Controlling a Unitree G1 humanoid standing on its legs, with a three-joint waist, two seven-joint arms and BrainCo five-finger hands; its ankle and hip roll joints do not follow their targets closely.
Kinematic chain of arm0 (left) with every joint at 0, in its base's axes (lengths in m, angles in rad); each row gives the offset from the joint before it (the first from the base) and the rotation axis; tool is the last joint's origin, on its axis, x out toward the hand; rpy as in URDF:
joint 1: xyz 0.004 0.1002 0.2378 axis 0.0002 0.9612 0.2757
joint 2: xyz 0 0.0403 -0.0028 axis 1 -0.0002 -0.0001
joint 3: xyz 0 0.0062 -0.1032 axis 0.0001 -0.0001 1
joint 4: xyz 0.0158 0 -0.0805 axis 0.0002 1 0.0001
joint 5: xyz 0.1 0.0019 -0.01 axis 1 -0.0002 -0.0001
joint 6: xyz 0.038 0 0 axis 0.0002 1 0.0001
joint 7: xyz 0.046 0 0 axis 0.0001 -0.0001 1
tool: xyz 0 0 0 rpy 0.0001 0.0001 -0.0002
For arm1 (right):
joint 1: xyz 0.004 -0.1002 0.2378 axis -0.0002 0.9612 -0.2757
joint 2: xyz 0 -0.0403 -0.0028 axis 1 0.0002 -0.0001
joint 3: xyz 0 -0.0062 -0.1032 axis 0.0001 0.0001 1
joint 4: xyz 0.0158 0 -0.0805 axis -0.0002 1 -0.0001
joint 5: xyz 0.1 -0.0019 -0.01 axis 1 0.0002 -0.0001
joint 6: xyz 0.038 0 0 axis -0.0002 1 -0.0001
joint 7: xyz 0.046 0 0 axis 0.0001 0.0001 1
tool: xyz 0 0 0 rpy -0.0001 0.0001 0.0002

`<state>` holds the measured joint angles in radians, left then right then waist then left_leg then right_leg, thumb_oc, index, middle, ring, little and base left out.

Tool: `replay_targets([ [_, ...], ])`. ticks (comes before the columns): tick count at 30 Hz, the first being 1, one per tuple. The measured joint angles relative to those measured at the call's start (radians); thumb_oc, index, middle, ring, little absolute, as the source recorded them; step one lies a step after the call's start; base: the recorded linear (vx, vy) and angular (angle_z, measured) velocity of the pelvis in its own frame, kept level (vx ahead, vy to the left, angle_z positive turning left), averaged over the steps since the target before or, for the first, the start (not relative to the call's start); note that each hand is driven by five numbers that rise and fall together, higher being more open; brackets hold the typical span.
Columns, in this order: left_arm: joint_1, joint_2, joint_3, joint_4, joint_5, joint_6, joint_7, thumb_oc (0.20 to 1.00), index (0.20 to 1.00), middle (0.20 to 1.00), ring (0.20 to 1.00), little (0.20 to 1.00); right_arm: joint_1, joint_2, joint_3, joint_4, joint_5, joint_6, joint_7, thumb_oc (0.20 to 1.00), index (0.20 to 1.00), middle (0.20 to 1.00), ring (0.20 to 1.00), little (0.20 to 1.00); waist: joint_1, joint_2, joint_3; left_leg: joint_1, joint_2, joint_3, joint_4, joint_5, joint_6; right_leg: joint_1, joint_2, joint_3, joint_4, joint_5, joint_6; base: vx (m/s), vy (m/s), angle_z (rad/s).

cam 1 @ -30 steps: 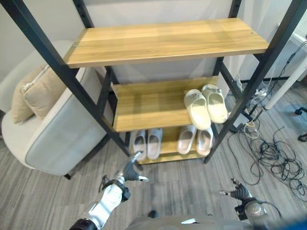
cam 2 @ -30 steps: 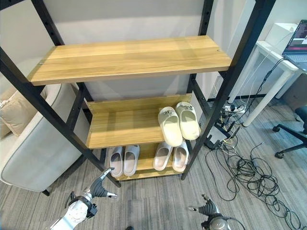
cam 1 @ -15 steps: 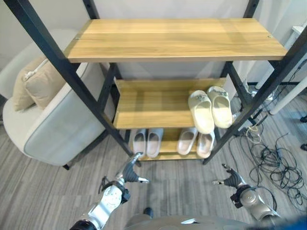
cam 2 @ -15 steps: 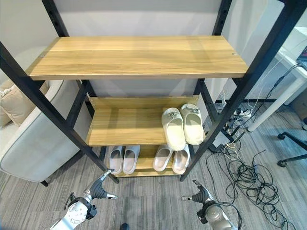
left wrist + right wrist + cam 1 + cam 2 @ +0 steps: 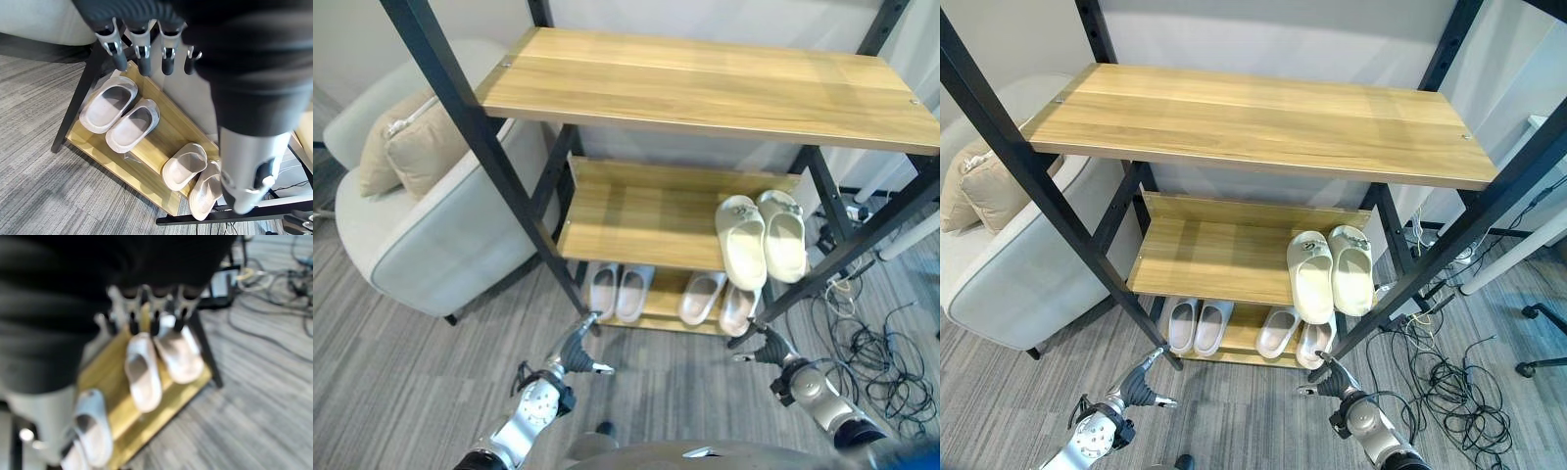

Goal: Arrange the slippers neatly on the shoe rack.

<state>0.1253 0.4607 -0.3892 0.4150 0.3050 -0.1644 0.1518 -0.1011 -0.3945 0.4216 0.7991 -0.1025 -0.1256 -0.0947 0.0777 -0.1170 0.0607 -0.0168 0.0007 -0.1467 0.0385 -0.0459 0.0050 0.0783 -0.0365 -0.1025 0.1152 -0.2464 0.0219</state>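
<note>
A shoe rack [image 5: 666, 211] of black posts and three wooden shelves stands before me. A cream pair of slippers [image 5: 764, 240] lies at the right of the middle shelf. On the bottom shelf a grey-white pair [image 5: 617, 292] lies side by side at the left, and a pale pink pair [image 5: 715, 299] sits at the right, slightly splayed. The top shelf [image 5: 705, 83] is bare. My left hand [image 5: 572, 352] hovers open above the floor in front of the grey-white pair [image 5: 120, 115]. Near the rack's right front post, my right hand [image 5: 766, 348] is open with its fingers toward the pink pair [image 5: 161, 362].
A light armchair [image 5: 440, 245] with a beige cushion [image 5: 411, 147] stands close against the rack's left side. Tangled cables [image 5: 891, 343] cover the floor to the right. A white desk leg [image 5: 1518, 259] and a chair base [image 5: 1542, 367] lie further right.
The camera has swung to the left, so the rack shifted in view. My right hand has come up and forward, close to the rack's right front post. The left hand holds its place.
</note>
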Motion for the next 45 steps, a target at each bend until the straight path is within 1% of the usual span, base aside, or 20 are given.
replay_targets([
  [5,0.0,0.014,0.0,0.0,0.001,0.0,0.0,1.0,1.0,1.0,1.0,1.0,-0.012,0.0,0.018,-0.031,-0.001,-0.001,0.0,1.0,1.0,1.0,1.0,1.0,0.0,-0.008,0.004,0.0,0.0,-0.001,-0.001,0.0,0.0,0.001,0.0,0.0,-0.003,0.001,0.001,0.0,0.0,0.0],
  [12,-0.006,0.02,0.001,0.0,0.001,0.0,0.002,1.0,1.0,1.0,1.0,1.0,-0.023,0.0,0.033,-0.046,-0.001,-0.001,0.0,1.0,1.0,1.0,1.0,1.0,0.021,-0.011,0.002,-0.001,0.0,-0.004,0.001,0.0,0.0,0.006,-0.001,-0.001,-0.011,0.011,0.018,0.0,0.0,0.0],
  [15,-0.006,0.021,0.001,0.0,0.001,0.0,0.002,1.0,1.0,1.0,1.0,1.0,-0.023,0.0,0.033,-0.046,-0.001,-0.001,0.0,1.0,1.0,1.0,1.0,1.0,0.023,-0.013,0.001,-0.001,0.0,-0.011,0.003,0.0,0.0,0.009,0.0,-0.001,-0.01,0.012,0.019,0.0,0.0,0.08],
  [17,-0.006,0.021,0.001,0.0,0.001,0.0,0.002,1.0,1.0,1.0,1.0,1.0,-0.023,0.0,0.033,-0.046,-0.001,-0.001,0.0,1.0,1.0,1.0,1.0,1.0,0.024,-0.014,0.001,-0.001,0.0,-0.013,0.012,0.0,0.0,0.014,0.0,-0.001,-0.011,0.018,0.028,0.03,-0.009,0.04],
  [18,-0.005,0.022,0.001,0.0,0.001,0.0,0.003,1.0,1.0,1.0,1.0,1.0,-0.026,0.0,0.038,-0.047,-0.001,0.0,-0.001,1.0,1.0,1.0,1.0,1.0,0.027,-0.019,0.002,-0.012,-0.004,-0.015,0.041,0.0,-0.001,0.021,-0.001,0.0,-0.012,0.028,0.037,0.04,-0.014,0.06],
  [19,-0.011,0.026,0.003,0.0,0.001,-0.001,0.007,1.0,1.0,1.0,1.0,1.0,-0.035,0.0,0.046,-0.054,-0.001,0.0,0.0,1.0,1.0,1.0,1.0,1.0,0.028,-0.033,0.003,-0.047,-0.015,-0.022,0.091,-0.003,-0.004,0.018,-0.005,0.0,-0.014,0.037,0.04,0.02,-0.015,0.1],
  [20,-0.018,0.031,0.005,0.0,0.001,-0.002,0.008,1.0,1.0,1.0,1.0,1.0,-0.046,0.0,0.048,-0.067,-0.002,0.0,-0.001,1.0,1.0,1.0,1.0,1.0,0.027,-0.042,0.004,-0.065,-0.023,-0.029,0.095,-0.005,0.0,0.012,-0.006,0.0,-0.012,0.038,0.042,0.01,-0.006,0.11],
  [21,-0.018,0.033,0.004,0.001,0.001,-0.001,0.008,1.0,1.0,1.0,1.0,1.0,-0.053,0.0,0.046,-0.073,-0.002,-0.001,-0.003,1.0,1.0,1.0,1.0,1.0,0.027,-0.041,0.001,-0.045,-0.007,-0.029,0.07,0.001,-0.001,0.009,0.001,-0.002,-0.012,0.038,0.043,0.01,-0.006,0.12],
  [23,-0.022,0.03,0.003,0.0,0.001,-0.001,0.008,1.0,1.0,1.0,1.0,1.0,-0.061,0.0,0.044,-0.075,-0.004,-0.001,-0.006,1.0,1.0,1.0,1.0,1.0,0.023,-0.031,0.005,-0.024,0.015,-0.027,0.028,0.011,0.007,-0.004,0.017,-0.002,0.028,0.035,0.047,0.01,0.0,0.08],
  [24,-0.029,0.015,0.005,0.001,0.001,0.001,0.009,1.0,1.0,1.0,1.0,1.0,-0.068,-0.002,0.046,-0.083,-0.012,-0.001,-0.006,1.0,1.0,1.0,1.0,1.0,0.024,0.002,0.025,0.0,0.043,-0.029,0.012,0.01,0.009,-0.055,0.01,-0.002,0.079,-0.01,0.055,0.01,-0.001,-0.05],
  [25,-0.03,0.017,0.008,0.001,0.001,0.0,0.009,1.0,1.0,1.0,1.0,1.0,-0.07,-0.002,0.048,-0.091,-0.019,-0.001,-0.006,1.0,1.0,1.0,1.0,1.0,0.026,-0.01,0.018,0.0,0.036,-0.028,0.013,0.01,0.009,-0.055,-0.01,0.0,0.006,0.021,0.056,0.01,-0.001,-0.17],
  [26,-0.03,0.019,0.007,0.004,0.001,0.0,0.009,1.0,1.0,1.0,1.0,1.0,-0.072,0.0,0.053,-0.098,-0.021,-0.002,-0.006,1.0,1.0,1.0,1.0,1.0,0.031,-0.014,0.016,-0.002,0.022,-0.026,0.013,0.009,0.008,-0.055,-0.029,-0.003,-0.049,0.072,0.03,0.01,-0.001,-0.05],
  [27,-0.025,0.018,0.004,0.004,0.001,0.0,0.008,1.0,1.0,1.0,1.0,1.0,-0.07,0.004,0.053,-0.098,-0.021,-0.001,-0.009,1.0,1.0,1.0,1.0,1.0,0.024,-0.011,0.014,-0.007,0.017,-0.028,0.021,0.013,-0.003,-0.034,-0.022,-0.005,-0.072,0.098,0.008,0.0,0.0,0.0],
  [28,-0.028,0.018,0.006,-0.001,0.001,-0.002,0.009,1.0,1.0,1.0,1.0,1.0,-0.066,0.003,0.054,-0.097,-0.021,-0.001,-0.009,1.0,1.0,1.0,1.0,1.0,0.025,-0.01,0.014,-0.029,0.018,-0.03,0.052,0.012,-0.004,-0.033,-0.026,-0.006,-0.083,0.107,0.005,0.04,-0.011,0.06],
  [31,-0.021,0.016,0.001,-0.001,0.001,-0.001,0.009,1.0,1.0,1.0,1.0,1.0,-0.062,-0.005,0.053,-0.097,-0.021,0.0,-0.012,1.0,1.0,1.0,1.0,1.0,0.023,0.004,0.006,-0.028,0.021,-0.03,0.039,0.015,-0.008,-0.036,-0.02,-0.015,-0.085,0.108,0.004,0.05,-0.013,0.09],
  [32,-0.022,0.016,-0.002,-0.001,0.001,-0.002,0.009,1.0,1.0,1.0,1.0,1.0,-0.063,-0.009,0.048,-0.097,-0.021,0.0,-0.018,1.0,1.0,1.0,1.0,1.0,0.024,0.008,0.003,-0.022,0.027,-0.029,0.013,0.023,-0.02,-0.036,-0.015,-0.021,-0.09,0.108,0.004,0.02,-0.007,0.17],
  [33,-0.02,0.016,-0.002,-0.001,0.001,-0.001,0.009,1.0,1.0,1.0,1.0,1.0,-0.064,-0.009,0.047,-0.096,-0.021,0.0,-0.021,1.0,1.0,1.0,1.0,1.0,0.025,0.011,0.002,-0.016,0.031,-0.029,-0.001,0.023,-0.021,-0.036,-0.012,-0.021,-0.092,0.108,0.004,0.03,-0.008,0.15],
  [36,-0.018,0.016,-0.003,-0.001,0.001,-0.001,0.009,1.0,1.0,1.0,1.0,1.0,-0.064,-0.009,0.043,-0.096,-0.02,0.0,-0.023,1.0,1.0,1.0,1.0,1.0,0.025,0.01,0.0,-0.014,0.03,-0.028,-0.007,0.023,-0.021,-0.034,-0.019,-0.021,-0.094,0.108,0.004,0.03,-0.012,0.03],
  [42,-0.022,0.017,-0.004,0.0,0.0,0.0,0.009,1.0,1.0,1.0,1.0,1.0,-0.062,-0.007,0.008,-0.076,-0.004,0.0,-0.027,1.0,1.0,1.0,1.0,1.0,0.023,0.013,-0.016,0.0,0.022,-0.025,-0.039,0.023,-0.021,-0.03,-0.03,-0.019,-0.11,0.12,0.022,0.02,0.0,0.0],
  [45,-0.023,0.016,-0.014,0.001,0.0,0.0,0.009,1.0,1.0,1.0,1.0,1.0,-0.062,-0.006,0.005,-0.06,0.021,0.001,-0.028,1.0,1.0,1.0,1.0,1.0,0.022,0.025,-0.036,0.001,0.018,-0.024,-0.055,0.023,-0.021,-0.032,-0.036,-0.018,-0.121,0.13,0.031,0.01,0.003,0.0],
])
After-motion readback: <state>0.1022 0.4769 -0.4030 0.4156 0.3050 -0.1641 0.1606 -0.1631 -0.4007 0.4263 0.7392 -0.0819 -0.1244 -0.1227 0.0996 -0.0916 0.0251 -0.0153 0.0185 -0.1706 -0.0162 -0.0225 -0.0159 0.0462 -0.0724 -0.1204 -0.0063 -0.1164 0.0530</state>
